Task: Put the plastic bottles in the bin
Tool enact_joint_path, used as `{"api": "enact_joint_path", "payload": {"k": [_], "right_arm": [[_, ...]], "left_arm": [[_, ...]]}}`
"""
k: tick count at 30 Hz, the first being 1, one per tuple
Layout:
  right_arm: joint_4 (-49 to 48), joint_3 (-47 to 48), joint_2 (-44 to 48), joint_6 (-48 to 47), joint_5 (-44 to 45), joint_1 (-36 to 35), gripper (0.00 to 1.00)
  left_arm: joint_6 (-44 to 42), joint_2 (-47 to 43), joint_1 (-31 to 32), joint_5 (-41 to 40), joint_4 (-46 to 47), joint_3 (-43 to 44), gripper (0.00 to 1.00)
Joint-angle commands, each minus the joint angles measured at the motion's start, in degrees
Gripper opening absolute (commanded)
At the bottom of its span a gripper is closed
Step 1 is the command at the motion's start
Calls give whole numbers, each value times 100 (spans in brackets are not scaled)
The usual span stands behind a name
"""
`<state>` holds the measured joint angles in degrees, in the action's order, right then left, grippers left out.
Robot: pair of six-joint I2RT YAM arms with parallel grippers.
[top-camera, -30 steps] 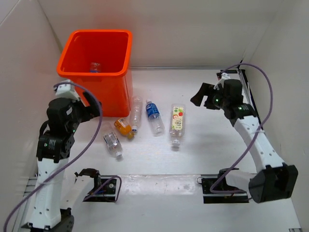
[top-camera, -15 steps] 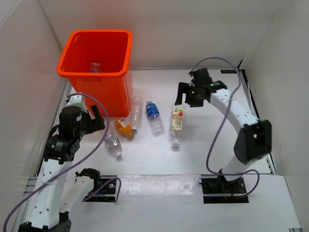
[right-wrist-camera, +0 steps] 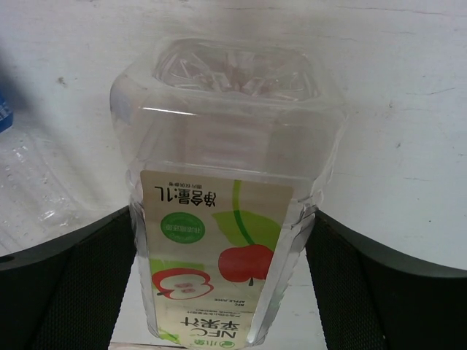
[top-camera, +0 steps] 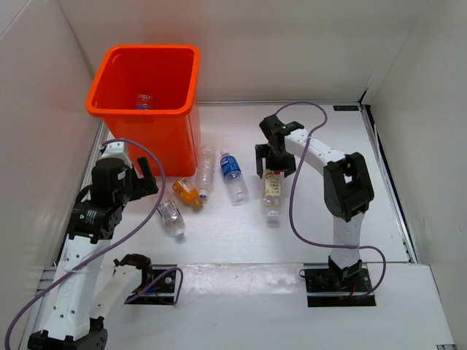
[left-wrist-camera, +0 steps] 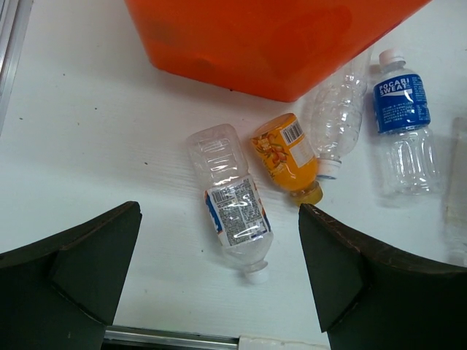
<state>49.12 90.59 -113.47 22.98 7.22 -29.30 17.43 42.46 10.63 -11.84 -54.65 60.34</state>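
The orange bin (top-camera: 172, 142) stands at the back left with one bottle (top-camera: 144, 100) inside. Several plastic bottles lie on the table beside it: a bare one (top-camera: 206, 169), a blue-labelled one (top-camera: 233, 175), an orange-liquid one (top-camera: 187, 192), a small labelled one (top-camera: 170, 216) and a white-green-red apple-label one (top-camera: 271, 191). My right gripper (top-camera: 273, 162) is open and straddles the apple-label bottle (right-wrist-camera: 219, 240), one finger on each side. My left gripper (top-camera: 140, 179) is open and empty, above the small labelled bottle (left-wrist-camera: 233, 211) and near the bin's front wall (left-wrist-camera: 270, 36).
White walls enclose the table on the left, back and right. In the left wrist view the orange-liquid bottle (left-wrist-camera: 288, 154), the bare bottle (left-wrist-camera: 336, 117) and the blue-labelled bottle (left-wrist-camera: 403, 120) lie close together by the bin. A metal rail (left-wrist-camera: 168, 337) runs along the near edge.
My right arm has swung left from the far right side and come down with its open jaws around the apple-label bottle. My left arm lowered slightly, then held still.
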Motion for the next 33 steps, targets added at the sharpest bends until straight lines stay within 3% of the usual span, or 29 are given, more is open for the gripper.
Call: {"api": "enact_joint_path", "payload": {"k": [1,3,5,9,11,14,18,19,20,26,27,33], "right_arm": [[273,196,-166,75,236,82,90],[282,161,-228,40,244,82,90],[256,109,-263,-4,201,100,82],[194,38,-80,-48,-10,196,58],[273,82,44,-22,42,258,40],[361,266,710,31,253,232,38],[458,1134,1492,31,306,337,19],[406,1485,1703,-117,210,355,6],[344,1828,1758,-49,183,407,0],[-955,2833,2364,-5,-73,312,0],[-1836,2798,2478,48,6,189,0],[-4407,2928,2427,-662,692,-951,0]], "left_arm": [[-3,-62,9,-3,-28,13,100],[15,-123,9,-12,-28,-4,100],[-20,-150,9,-29,-10,-39,100],[-56,-194,26,-47,-28,-48,100],[-73,-203,0,-30,-72,-31,100],[-20,-291,0,-12,-54,-92,100],[23,-308,9,32,-19,-101,100],[24,-265,9,41,-19,-92,100],[24,-256,0,41,-10,-84,100],[-12,-229,0,76,-19,-66,100],[-20,-229,9,85,-10,-66,100],[59,-168,9,94,-28,-92,100]]}}
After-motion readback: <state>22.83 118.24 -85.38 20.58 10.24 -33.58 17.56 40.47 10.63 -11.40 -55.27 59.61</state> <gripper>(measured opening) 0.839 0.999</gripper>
